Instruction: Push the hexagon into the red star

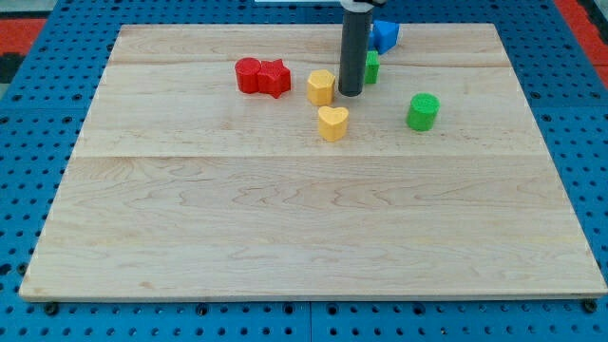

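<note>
The yellow hexagon is sitting in the upper middle of the frame, on the wooden board, and it is lying just to the left of my tip, so close that I cannot tell whether the two are touching. The red star is waiting a short way further left and slightly higher, with open wood showing between it and the hexagon. So tip, hexagon and star are lining up almost in a row across the frame, and I judge that a leftward push, angled a little upward, is what the move is calling for. My rod carries no jaws, so nothing is being held; it is only standing beside the block.

A red cylinder is pressing against the star's left side and would likely be shoved along. A yellow heart is resting just below the hexagon, clear of that line. A green block is peeking out right of the rod, a blue block is lying above it, and a green cylinder is standing further right.
</note>
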Available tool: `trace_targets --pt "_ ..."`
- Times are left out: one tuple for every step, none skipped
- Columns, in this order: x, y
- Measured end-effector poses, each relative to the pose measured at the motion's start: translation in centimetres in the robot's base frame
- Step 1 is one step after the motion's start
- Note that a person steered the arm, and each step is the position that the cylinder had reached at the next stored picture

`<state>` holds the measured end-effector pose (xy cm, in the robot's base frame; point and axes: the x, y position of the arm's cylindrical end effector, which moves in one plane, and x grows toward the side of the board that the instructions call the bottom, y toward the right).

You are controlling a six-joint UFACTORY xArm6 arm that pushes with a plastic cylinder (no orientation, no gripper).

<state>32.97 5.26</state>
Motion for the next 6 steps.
trace_targets --pt "-0.1 -6.2" --pt "-0.7 -7.6" --pt "-0.7 -6.9" --pt "-0.7 -6.9" --pt "-0.7 -6.1" --pt "-0.7 -4.9"
